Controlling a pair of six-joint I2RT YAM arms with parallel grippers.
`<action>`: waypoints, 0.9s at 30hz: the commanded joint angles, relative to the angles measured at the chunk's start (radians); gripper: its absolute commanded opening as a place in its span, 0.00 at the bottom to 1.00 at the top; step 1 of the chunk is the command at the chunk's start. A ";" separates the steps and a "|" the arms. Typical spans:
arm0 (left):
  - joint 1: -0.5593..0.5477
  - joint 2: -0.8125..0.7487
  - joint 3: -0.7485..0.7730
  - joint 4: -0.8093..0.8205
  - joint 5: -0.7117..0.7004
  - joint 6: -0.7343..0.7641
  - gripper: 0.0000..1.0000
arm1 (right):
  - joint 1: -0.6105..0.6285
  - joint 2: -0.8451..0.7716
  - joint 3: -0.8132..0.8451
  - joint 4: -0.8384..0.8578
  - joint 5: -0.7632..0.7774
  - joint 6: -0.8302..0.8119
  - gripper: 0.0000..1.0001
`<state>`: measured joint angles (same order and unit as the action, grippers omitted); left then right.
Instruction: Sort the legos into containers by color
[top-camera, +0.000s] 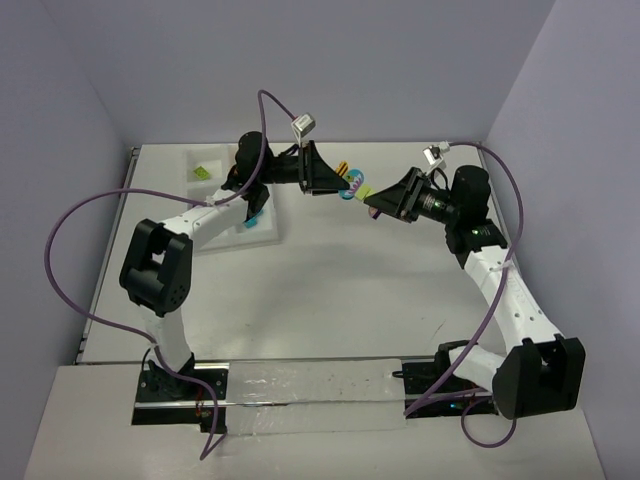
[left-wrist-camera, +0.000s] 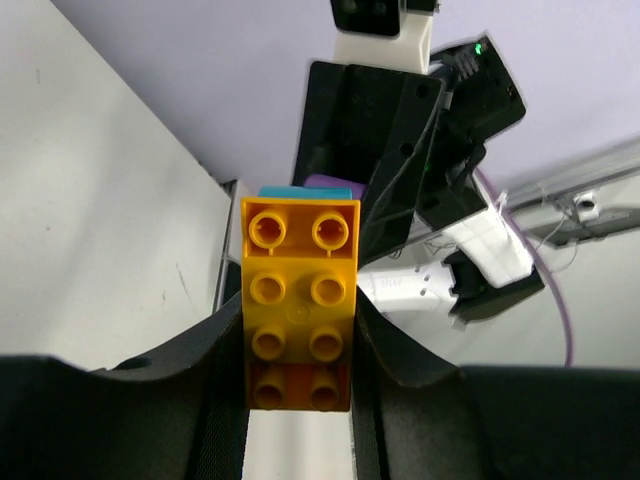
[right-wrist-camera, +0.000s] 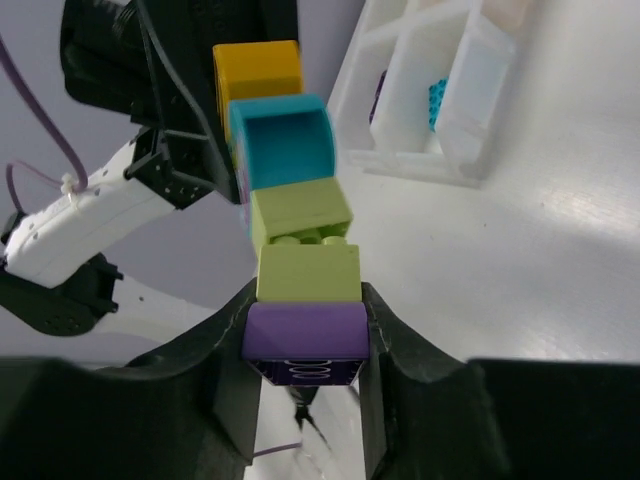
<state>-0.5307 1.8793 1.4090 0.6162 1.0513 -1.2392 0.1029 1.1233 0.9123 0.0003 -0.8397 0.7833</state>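
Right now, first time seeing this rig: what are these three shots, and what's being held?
Two robot arms are bolted at the near edge of a white table. The overhead shot looks down from behind them; the other two come from a camera on each wrist, looking along that arm's own two fingers. At the far left sits a white divided tray with a lime green piece in one compartment. Above the table, the arms hold one stack of toy bricks between them: the left gripper is shut on its yellow-orange brick, the right gripper on its purple brick. Two lime green bricks and a teal brick sit in between.
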 joint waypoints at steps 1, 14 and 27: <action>-0.026 -0.048 0.020 -0.014 0.012 0.040 0.00 | 0.026 -0.009 0.028 0.137 -0.031 0.035 0.11; 0.036 -0.037 0.195 -0.729 -0.215 0.512 0.00 | 0.021 -0.114 -0.040 -0.213 0.212 -0.147 0.00; -0.222 0.097 0.199 -1.167 -1.278 0.738 0.00 | 0.020 -0.099 0.088 -0.542 0.566 -0.256 0.00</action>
<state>-0.6562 1.9267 1.6215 -0.4299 0.2242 -0.5623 0.1181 1.0290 0.9406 -0.4599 -0.3868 0.5700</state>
